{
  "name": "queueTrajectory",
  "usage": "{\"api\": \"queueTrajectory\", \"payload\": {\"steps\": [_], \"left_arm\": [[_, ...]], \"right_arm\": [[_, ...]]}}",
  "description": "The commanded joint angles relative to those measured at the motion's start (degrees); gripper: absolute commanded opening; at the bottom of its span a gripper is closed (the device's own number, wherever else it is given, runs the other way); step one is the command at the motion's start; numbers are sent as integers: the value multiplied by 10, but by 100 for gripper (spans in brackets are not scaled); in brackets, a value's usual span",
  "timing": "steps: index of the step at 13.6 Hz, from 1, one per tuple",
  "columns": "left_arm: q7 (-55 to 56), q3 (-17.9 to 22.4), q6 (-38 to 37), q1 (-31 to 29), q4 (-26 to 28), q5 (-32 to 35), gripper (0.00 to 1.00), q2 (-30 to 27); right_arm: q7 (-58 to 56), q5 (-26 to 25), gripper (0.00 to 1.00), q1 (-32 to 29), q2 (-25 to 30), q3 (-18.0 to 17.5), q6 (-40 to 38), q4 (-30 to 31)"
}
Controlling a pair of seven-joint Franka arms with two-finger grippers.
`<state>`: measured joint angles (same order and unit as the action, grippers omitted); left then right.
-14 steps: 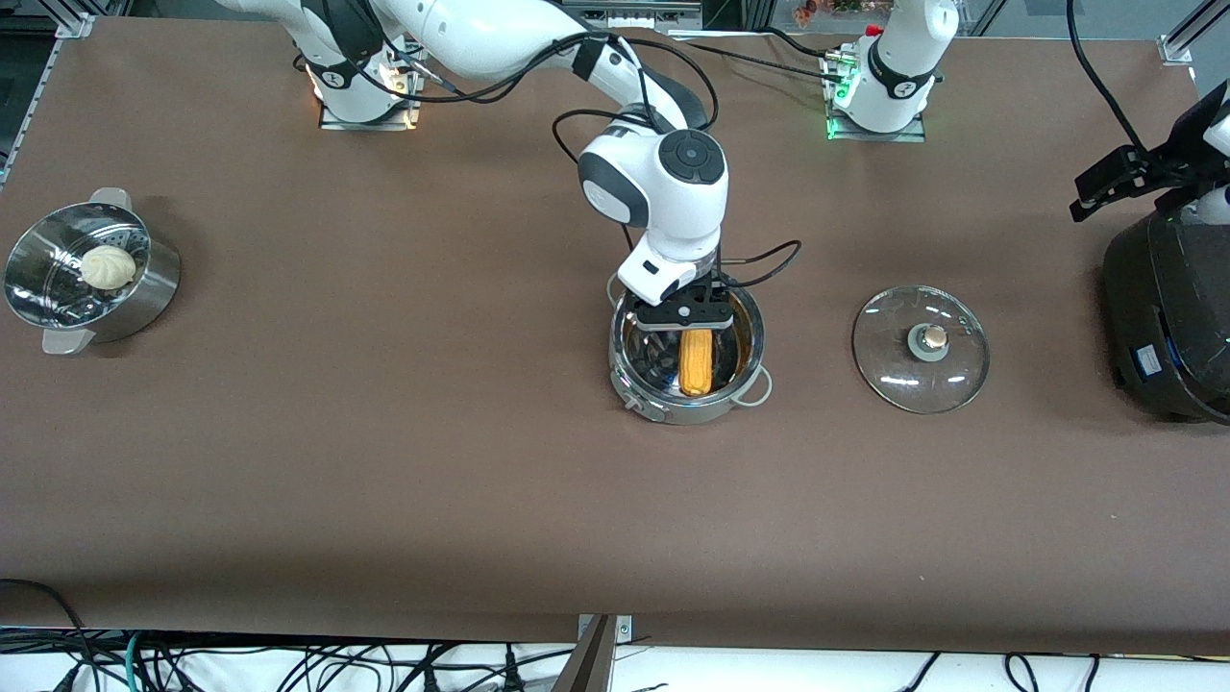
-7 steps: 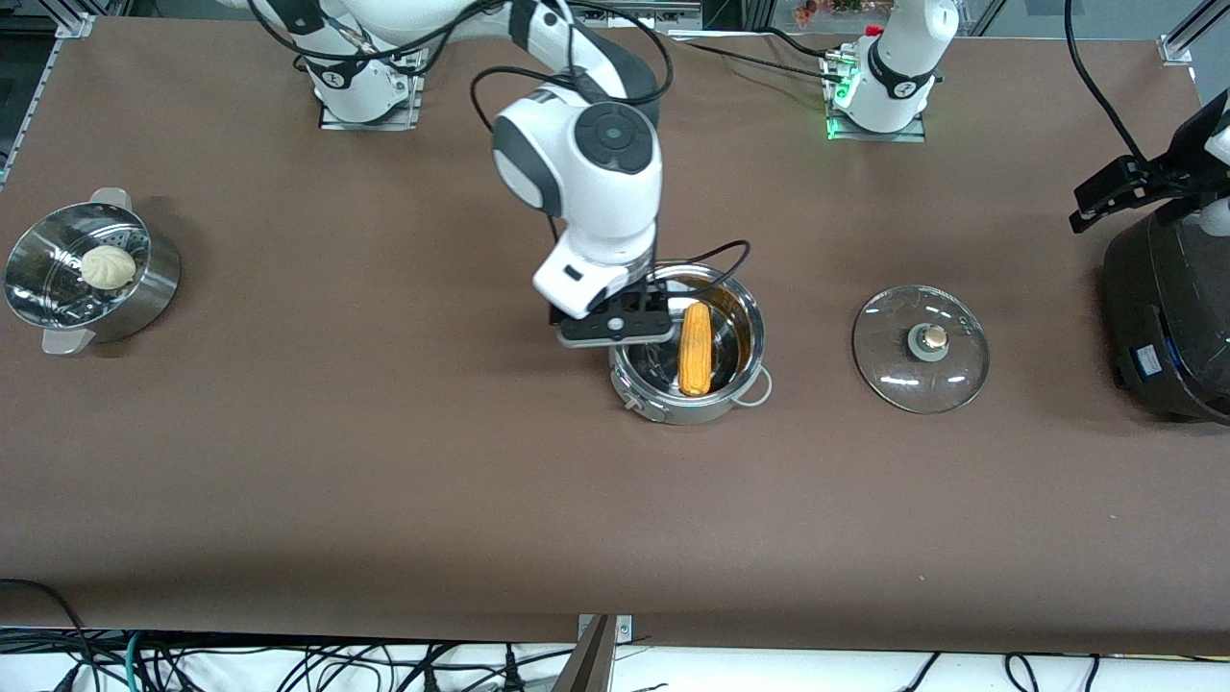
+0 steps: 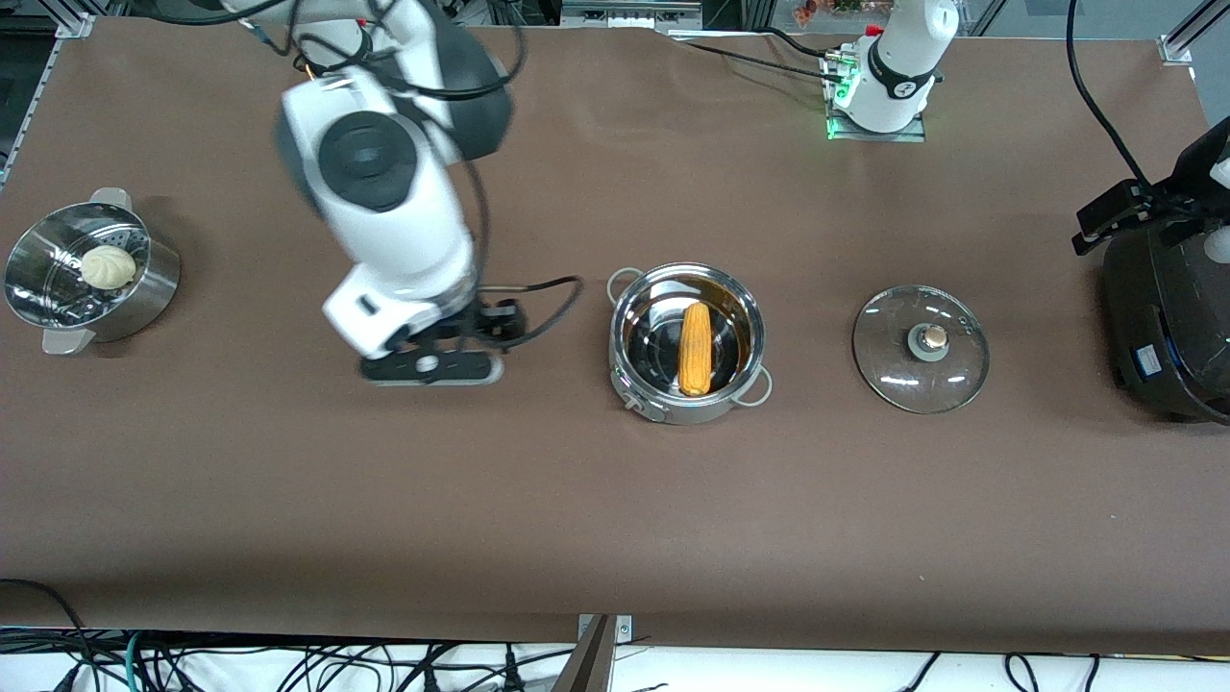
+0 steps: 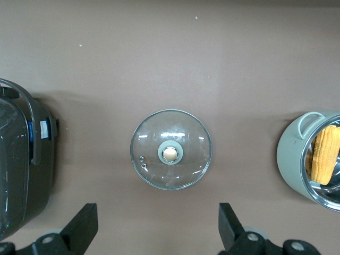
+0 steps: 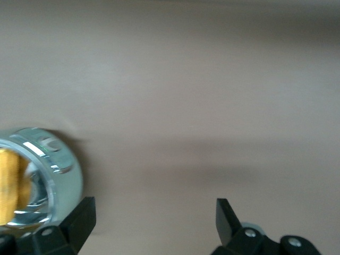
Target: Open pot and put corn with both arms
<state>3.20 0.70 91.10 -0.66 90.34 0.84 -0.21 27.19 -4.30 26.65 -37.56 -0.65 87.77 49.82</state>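
Looks like this one's basically wrapped up: the corn cob (image 3: 695,349) is lying inside the steel pot (image 3: 634,389), lengthwise across the bottom, and the glass lid (image 3: 921,349) with its tan knob sits flat on the table beside the pot, toward the left arm's end. So the lid-off and corn-in steps both read as done to me, and what's in hand is just clearing out. The right gripper (image 3: 431,369) hangs over bare table (image 3: 615,538) beside the pot, toward the right arm's end, fingers spread wide with nothing in them; its wrist view shows the pot's rim and a sliver of yellow off to one edge, well clear of the fingertips. The left gripper (image 4: 156,231) is up high, roughly over the rice cooker (image 3: 1168,327) end, jaws wide and empty too, looking straight down on the lid. I'd guess the next move just needs both arms to park without clipping the pot or the lid, nothing fiddly. The steamer pot (image 3: 154,288) with the bun (image 3: 107,266) sits untouched at the right arm's end.
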Motion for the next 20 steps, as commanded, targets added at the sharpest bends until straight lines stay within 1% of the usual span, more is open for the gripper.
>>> {"api": "queueTrajectory", "payload": {"steps": [1, 3, 5, 7, 10, 12, 14, 15, 17, 18, 19, 20], "left_arm": [[7, 1, -15, 5, -20, 7, 100, 7], [7, 0, -16, 5, -20, 7, 100, 7], [7, 0, -16, 5, -20, 7, 100, 7], [7, 0, -16, 5, -20, 7, 100, 7], [7, -1, -17, 5, -19, 7, 100, 7], [7, -1, -17, 5, -19, 7, 100, 7], [7, -1, -18, 5, -20, 7, 100, 7], [7, -1, -18, 5, -20, 7, 100, 7], [7, -1, -18, 5, -20, 7, 100, 7], [7, -1, -18, 5, -20, 7, 100, 7], [7, -1, -18, 5, -20, 7, 100, 7], [7, -1, -18, 5, -20, 7, 100, 7]], "right_arm": [[-14, 9, 100, -47, 33, -6, -60, 9], [-20, 6, 100, -73, 35, -2, -88, 9], [-53, 6, 100, -99, 35, 13, -93, 9], [-116, 7, 100, -121, 35, 36, -101, 7], [-255, 7, 100, -178, 63, 42, -94, 9], [-259, 10, 100, -214, 77, 46, -94, 19], [-258, 12, 100, -220, 114, 58, -79, 68], [-254, 11, 100, -220, 148, 58, -56, 110], [-253, 8, 100, -219, 235, 58, -8, 251], [-262, 13, 100, -221, 267, 58, -1, 301], [-264, 13, 100, -222, 292, 57, -5, 330], [-267, 12, 100, -222, 303, 56, -11, 343]]}}
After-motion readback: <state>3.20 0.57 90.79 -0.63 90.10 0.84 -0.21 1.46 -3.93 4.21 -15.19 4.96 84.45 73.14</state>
